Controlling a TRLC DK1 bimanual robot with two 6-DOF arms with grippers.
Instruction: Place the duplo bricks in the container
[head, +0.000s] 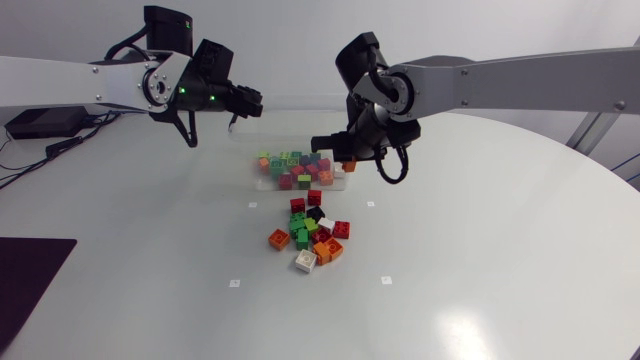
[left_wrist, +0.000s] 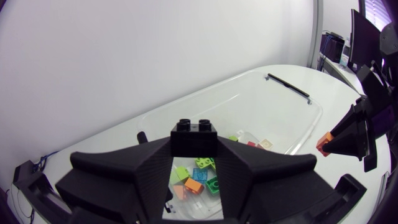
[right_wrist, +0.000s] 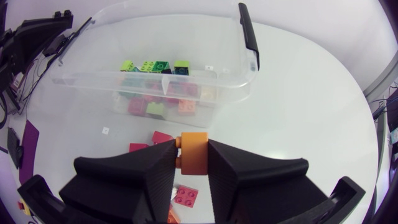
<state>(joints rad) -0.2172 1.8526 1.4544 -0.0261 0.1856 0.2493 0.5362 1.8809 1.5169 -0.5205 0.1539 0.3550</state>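
Observation:
A clear plastic container (head: 262, 183) at the table's middle back holds several coloured duplo bricks (head: 296, 168). In front of it lies a loose pile of bricks (head: 312, 232). My left gripper (head: 250, 100) hangs above and behind the container's left end, shut on a black brick (left_wrist: 194, 134). My right gripper (head: 335, 152) is at the container's right end, shut on an orange brick (head: 349, 166). In the right wrist view the orange brick (right_wrist: 193, 154) sits between the fingers, above loose red and pink bricks (right_wrist: 186, 196), with the container (right_wrist: 227, 93) ahead.
A dark mat (head: 30, 280) lies at the table's front left edge. The container has black handles (right_wrist: 249, 34) at its ends. Small white markers (head: 234, 283) dot the table around the pile.

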